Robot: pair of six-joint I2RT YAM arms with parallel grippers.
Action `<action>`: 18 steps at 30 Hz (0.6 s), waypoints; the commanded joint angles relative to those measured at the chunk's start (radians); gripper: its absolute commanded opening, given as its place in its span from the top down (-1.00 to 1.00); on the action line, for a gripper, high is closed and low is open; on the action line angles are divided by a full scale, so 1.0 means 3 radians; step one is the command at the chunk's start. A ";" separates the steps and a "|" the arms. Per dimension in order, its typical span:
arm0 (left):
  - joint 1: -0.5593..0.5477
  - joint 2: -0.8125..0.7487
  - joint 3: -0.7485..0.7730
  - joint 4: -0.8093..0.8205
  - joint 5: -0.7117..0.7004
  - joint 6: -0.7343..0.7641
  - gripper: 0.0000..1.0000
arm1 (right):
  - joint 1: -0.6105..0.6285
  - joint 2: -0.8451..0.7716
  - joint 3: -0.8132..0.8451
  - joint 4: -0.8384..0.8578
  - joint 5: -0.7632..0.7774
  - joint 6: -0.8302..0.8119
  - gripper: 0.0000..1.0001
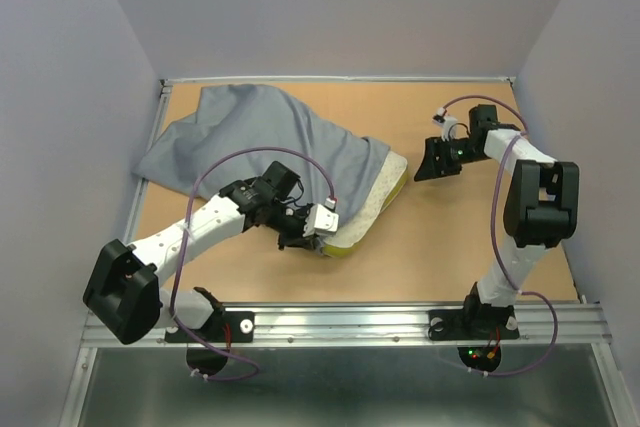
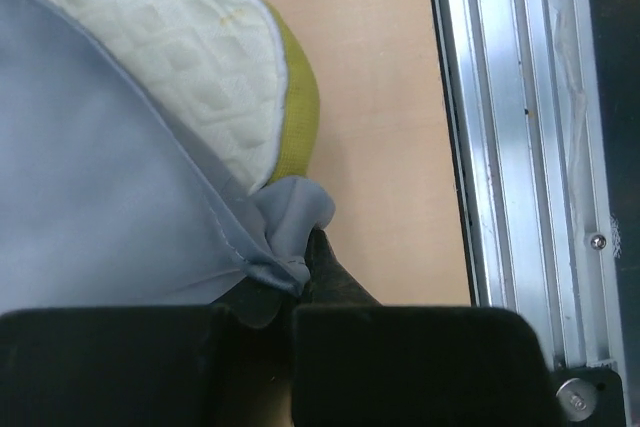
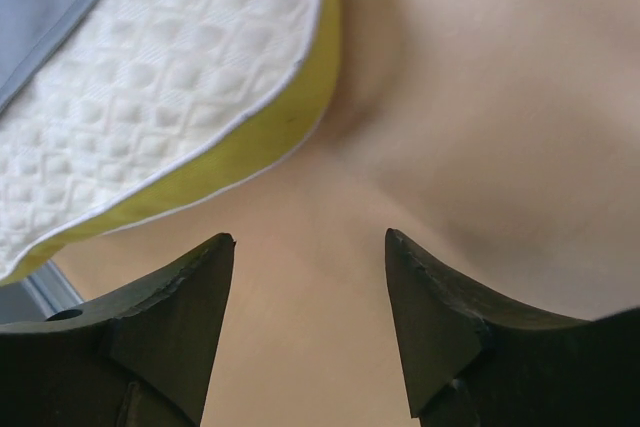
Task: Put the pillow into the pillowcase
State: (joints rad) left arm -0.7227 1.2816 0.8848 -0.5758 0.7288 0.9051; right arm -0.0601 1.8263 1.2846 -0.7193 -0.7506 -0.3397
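The grey pillowcase (image 1: 260, 137) lies over the far left of the table and covers most of the white quilted pillow (image 1: 375, 202), whose yellow-banded end sticks out at the right. My left gripper (image 1: 297, 235) is shut on the hem of the pillowcase (image 2: 120, 207) at the pillow's near corner (image 2: 215, 77); a fold of grey fabric sits pinched between the fingers (image 2: 335, 272). My right gripper (image 1: 437, 161) is open and empty, just right of the pillow's exposed end (image 3: 170, 107), above the bare table.
The wooden table (image 1: 450, 247) is bordered by a metal rail (image 1: 400, 322) at the near edge, also seen in the left wrist view (image 2: 520, 147). Grey walls enclose the left, far and right sides.
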 commanded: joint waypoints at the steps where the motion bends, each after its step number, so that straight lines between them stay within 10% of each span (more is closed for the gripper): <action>1: 0.0220 -0.0089 0.0108 -0.0162 0.0020 0.0056 1.00 | -0.0025 0.0104 0.0070 0.0448 -0.0137 0.0165 -0.32; 7: 0.0476 -0.0043 0.0062 -0.0325 -0.0093 0.0286 1.00 | -0.0015 0.0263 0.0048 0.1833 0.0119 0.0519 -0.30; 18: 0.0548 0.0039 0.0159 -0.0325 -0.0082 0.0297 1.00 | 0.0522 0.0503 -0.0114 0.2351 -0.0019 0.0304 -0.28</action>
State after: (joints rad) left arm -0.5674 1.2873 0.8875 -0.6632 0.7025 0.9718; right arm 0.0296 1.9812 1.2858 -0.1696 -0.7490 -0.2237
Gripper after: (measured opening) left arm 0.037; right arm 0.643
